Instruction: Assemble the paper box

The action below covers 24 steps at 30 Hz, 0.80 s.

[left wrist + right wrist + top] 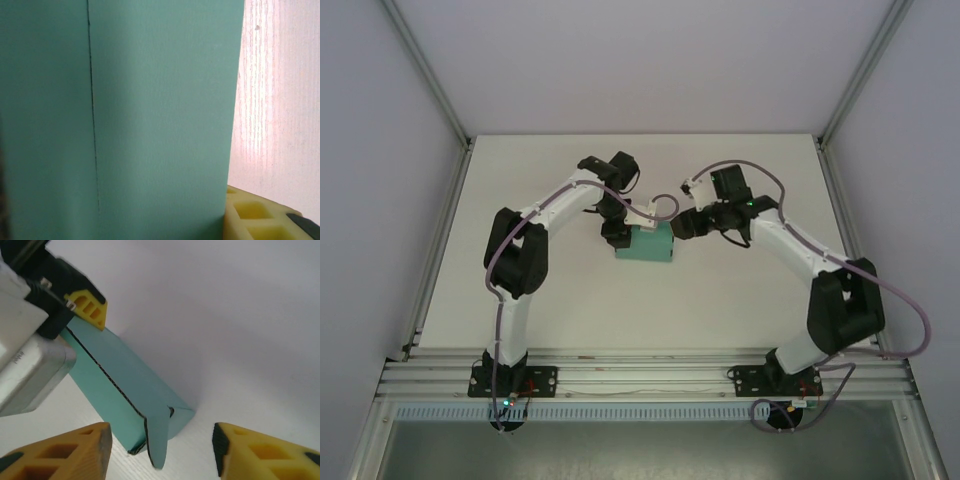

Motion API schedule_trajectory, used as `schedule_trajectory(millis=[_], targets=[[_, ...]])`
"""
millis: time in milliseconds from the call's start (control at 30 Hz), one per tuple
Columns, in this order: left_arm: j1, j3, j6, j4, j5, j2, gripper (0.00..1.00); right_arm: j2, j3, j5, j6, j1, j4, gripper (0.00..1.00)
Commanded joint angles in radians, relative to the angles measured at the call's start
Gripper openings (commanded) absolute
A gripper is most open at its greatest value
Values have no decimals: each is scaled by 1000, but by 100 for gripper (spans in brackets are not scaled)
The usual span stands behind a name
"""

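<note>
The paper box (645, 247) is a teal-green folded card sleeve lying mid-table. My left gripper (618, 232) is part open at its left end; in the left wrist view the box wall (150, 100) stands close up, with one yellow finger (255, 215) beside it. From the right wrist, the box (125, 375) runs away from me, and the left gripper's yellow finger (87, 307) presses its far end. A loose rounded end flap (161, 435) sticks out toward me. My right gripper (161, 446) is open, its yellow fingers (75, 450) either side of that flap, not touching it.
The white table (720, 300) is bounded by an aluminium frame and grey walls on three sides. Both arms arch inward from their bases at the near edge, and the right gripper (682, 226) sits at the box's right end.
</note>
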Motion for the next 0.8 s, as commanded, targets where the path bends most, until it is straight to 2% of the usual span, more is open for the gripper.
schedule_trajectory(millis=[0,133,367,433,500,600,667,767], targets=[[-11,-6,6,-57,33,40,47,33,52,-16,-40,22,-84,42],[-12,-9,-4,-50,35,37,47,50,61,34,-28,42,-116,21],[-13,-9,-38,-24,33,36,47,35,53,140,46,72,-101,7],[-13,-9,-61,-7,34,33,47,30,46,154,113,77,-62,1],[-13,-11,-93,15,33,30,48,23,35,185,247,86,-7,0],[-15,-21,-122,45,40,24,48,-15,-40,333,432,137,153,0],[-14,-32,-131,67,46,19,48,-43,-120,497,492,186,277,0],[-15,-40,-138,81,52,14,48,-53,-193,635,529,224,382,0]])
